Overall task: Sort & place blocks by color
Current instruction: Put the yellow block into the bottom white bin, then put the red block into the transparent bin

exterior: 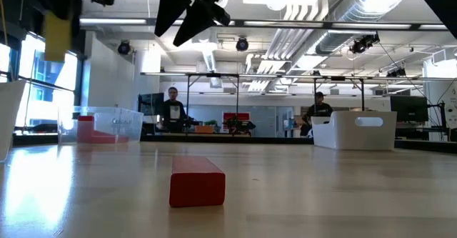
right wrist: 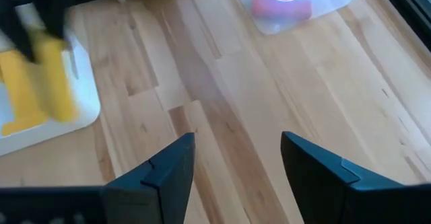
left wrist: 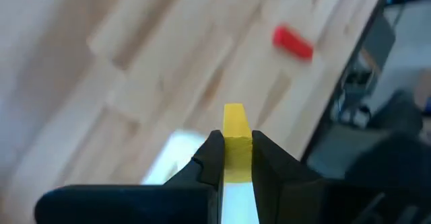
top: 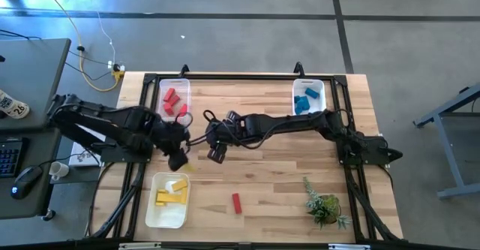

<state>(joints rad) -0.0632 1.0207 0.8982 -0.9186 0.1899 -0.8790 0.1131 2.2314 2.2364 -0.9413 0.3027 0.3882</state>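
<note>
My left gripper (top: 180,160) is shut on a yellow block (left wrist: 235,133) and hangs above the table, just beyond the far rim of the white bin with yellow blocks (top: 169,200). In the low view the yellow block (exterior: 56,34) is high above the tabletop. My right gripper (top: 217,152) is open and empty, hovering mid-table to the right of the left one; its fingers (right wrist: 168,167) frame bare wood. A red block (top: 236,203) lies flat on the table near the near edge. Red blocks sit in the far left bin (top: 175,100), blue ones in the far right bin (top: 308,97). My left gripper pinches the yellow block between its two fingers (left wrist: 214,158), coming from above and pointing down. The block's free end (left wrist: 234,113) sticks out past the fingertips. It is lifted clear of the table and hangs upright below the gripper (exterior: 56,34).
A small green plant (top: 324,205) stands at the near right corner. A black frame (top: 225,77) runs round the table's edges. Bare wood lies between the bins and around the red block (exterior: 197,181). People stand in the room far behind the table.
</note>
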